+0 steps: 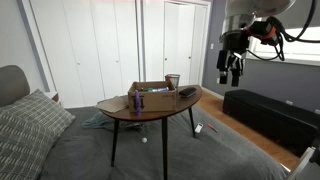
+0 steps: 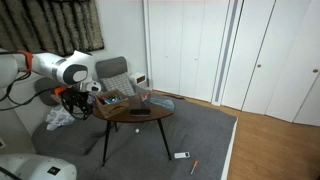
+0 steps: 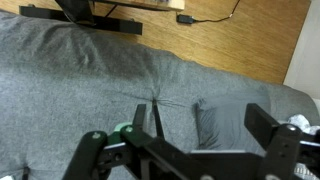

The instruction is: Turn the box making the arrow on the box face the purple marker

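The brown cardboard box [image 1: 151,93] sits on the small round wooden table [image 1: 150,110]; it also shows in an exterior view [image 2: 114,98]. The purple marker [image 1: 137,100] stands upright by the box's near corner. I cannot make out an arrow on the box. My gripper [image 1: 230,70] hangs in the air well off to the side of the table, away from the box, and also shows beside the table in an exterior view [image 2: 70,101]. In the wrist view my gripper [image 3: 180,140] is open and empty over a grey padded mat; neither box nor marker shows there.
A dark mesh cup [image 1: 173,81] and a small dark flat object [image 1: 187,92] stand on the table beside the box. A dark bench [image 1: 270,112] is on the wooden floor beyond the mat. A couch with a plaid pillow [image 1: 30,125] is near. Small items [image 2: 182,155] lie on the padded mat.
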You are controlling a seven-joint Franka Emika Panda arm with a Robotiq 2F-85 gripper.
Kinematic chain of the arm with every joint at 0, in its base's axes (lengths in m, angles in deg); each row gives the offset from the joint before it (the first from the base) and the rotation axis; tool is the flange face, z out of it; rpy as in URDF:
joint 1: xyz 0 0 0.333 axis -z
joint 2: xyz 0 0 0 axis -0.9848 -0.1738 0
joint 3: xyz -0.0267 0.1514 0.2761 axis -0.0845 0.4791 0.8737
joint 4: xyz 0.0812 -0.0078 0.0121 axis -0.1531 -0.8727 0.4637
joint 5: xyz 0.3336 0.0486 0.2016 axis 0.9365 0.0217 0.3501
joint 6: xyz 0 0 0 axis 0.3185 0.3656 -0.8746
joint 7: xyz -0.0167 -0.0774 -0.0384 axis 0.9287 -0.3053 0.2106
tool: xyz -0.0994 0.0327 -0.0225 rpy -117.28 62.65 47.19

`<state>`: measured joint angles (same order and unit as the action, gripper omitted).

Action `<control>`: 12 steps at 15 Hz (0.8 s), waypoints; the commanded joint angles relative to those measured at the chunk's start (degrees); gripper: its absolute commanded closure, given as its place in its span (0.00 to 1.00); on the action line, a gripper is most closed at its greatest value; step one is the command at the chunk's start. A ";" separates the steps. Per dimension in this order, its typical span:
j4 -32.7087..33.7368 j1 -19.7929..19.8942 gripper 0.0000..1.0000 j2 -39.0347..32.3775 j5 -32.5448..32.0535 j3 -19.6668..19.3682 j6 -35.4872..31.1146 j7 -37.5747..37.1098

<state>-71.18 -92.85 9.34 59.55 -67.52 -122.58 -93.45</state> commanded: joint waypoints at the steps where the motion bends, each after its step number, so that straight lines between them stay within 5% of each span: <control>1: 0.14 1.38 0.00 0.04 0.62 1.12 0.38 0.64; 7: 0.14 1.38 0.00 0.04 0.61 1.12 0.38 0.64; 12: 8.94 4.37 0.00 -6.75 -9.69 0.27 1.74 6.87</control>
<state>-69.34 -90.39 8.34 55.51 -67.40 -122.58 -90.92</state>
